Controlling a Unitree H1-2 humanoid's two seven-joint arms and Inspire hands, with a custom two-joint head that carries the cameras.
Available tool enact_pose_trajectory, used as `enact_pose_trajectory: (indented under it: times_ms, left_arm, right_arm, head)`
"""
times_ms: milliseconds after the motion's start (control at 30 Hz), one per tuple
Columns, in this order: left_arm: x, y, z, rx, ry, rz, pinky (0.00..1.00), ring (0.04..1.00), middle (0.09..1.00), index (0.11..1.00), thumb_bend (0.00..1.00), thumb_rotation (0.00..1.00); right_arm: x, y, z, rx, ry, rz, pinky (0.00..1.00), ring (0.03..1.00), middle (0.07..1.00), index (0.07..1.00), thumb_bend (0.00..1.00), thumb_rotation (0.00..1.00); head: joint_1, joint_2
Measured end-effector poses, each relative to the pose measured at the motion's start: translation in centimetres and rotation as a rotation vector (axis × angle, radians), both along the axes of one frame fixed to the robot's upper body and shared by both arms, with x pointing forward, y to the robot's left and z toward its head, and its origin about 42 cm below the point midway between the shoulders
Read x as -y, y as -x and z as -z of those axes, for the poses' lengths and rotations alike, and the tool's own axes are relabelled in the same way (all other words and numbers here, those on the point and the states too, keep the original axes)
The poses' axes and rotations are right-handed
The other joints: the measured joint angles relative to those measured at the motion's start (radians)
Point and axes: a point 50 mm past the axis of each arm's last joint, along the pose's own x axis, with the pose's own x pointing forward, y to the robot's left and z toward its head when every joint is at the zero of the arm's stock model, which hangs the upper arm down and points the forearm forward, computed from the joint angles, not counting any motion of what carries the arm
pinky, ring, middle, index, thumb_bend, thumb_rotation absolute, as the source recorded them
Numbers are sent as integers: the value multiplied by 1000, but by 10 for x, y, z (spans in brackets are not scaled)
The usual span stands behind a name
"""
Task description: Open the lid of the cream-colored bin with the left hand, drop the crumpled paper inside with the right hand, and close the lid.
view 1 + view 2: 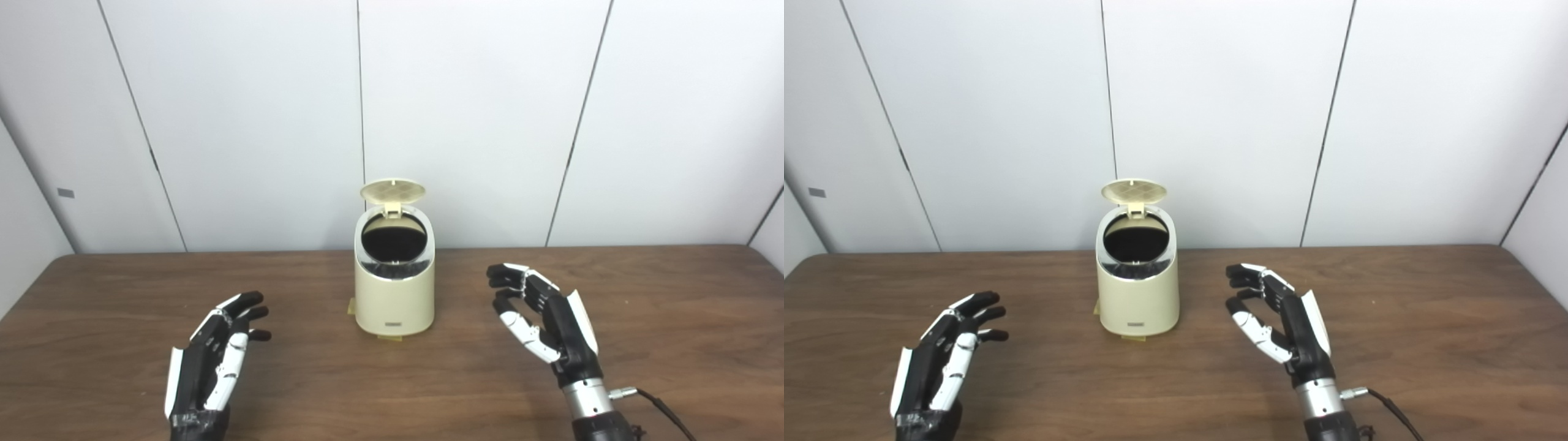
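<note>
— Two hands, one open bin: what does the scene show?

— A cream-colored bin (394, 288) stands upright near the middle of a brown wooden table (674, 306), close to the white panelled wall (245, 122). Its lid (392, 190) is flipped up on the rear hinge, and the round mouth gapes dark below it. The left hand (211, 361) hovers low over the table, well to the left of the bin and nearer the camera, fingers loosely spread and holding nothing. The right hand (542, 318) sits to the right of the bin, apart from it, fingers curled inward toward the thumb but not closed on anything visible.

— And the crumpled paper?

— Nowhere on the table, and neither hand has it. The bin's inside is too dark to tell whether it lies within.

— So how far along is the job?

— Opening looks done: the lid stands up with no hand on it. With the right hand empty and no paper in sight, the drop has probably been made, though the pictures cannot confirm that. Closing remains. The lid is still up, and by the look of it a press down on its upper edge is what is left, most likely by the left hand, which has some way to reach.
</note>
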Motion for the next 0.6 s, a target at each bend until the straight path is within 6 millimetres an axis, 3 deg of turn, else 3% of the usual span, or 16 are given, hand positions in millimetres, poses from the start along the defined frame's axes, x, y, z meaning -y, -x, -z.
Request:
enact_pose_trajectory:
  times_ms: [67,267,400,467,600]
  left_arm:
    - [1,0,-1,-6,0,7,605,755,798,769,346,645]
    - [0,0,-5,-4,-23,60,670,809,840,820,524,766]
    - [-5,-4,-17,4,-71,82,751,833,854,831,604,782]
    - [-9,-15,-29,12,-112,89,769,848,871,839,624,798]
    - [-12,-40,-77,95,-222,113,820,889,893,857,658,840]
  right_arm:
    - [1,1,1,-5,-5,-1,679,741,742,721,266,626]
    - [-2,6,1,-5,-22,4,653,730,732,709,219,597]
    - [-2,5,4,-4,-23,16,663,749,751,723,208,694]
    - [-3,6,5,-2,-25,13,659,750,753,726,202,707]
    - [-5,6,5,-1,-25,7,649,744,754,731,160,694]
  head:
    - [0,3]
    - [8,8]
    - [20,14]
    - [20,15]
    - [17,17]
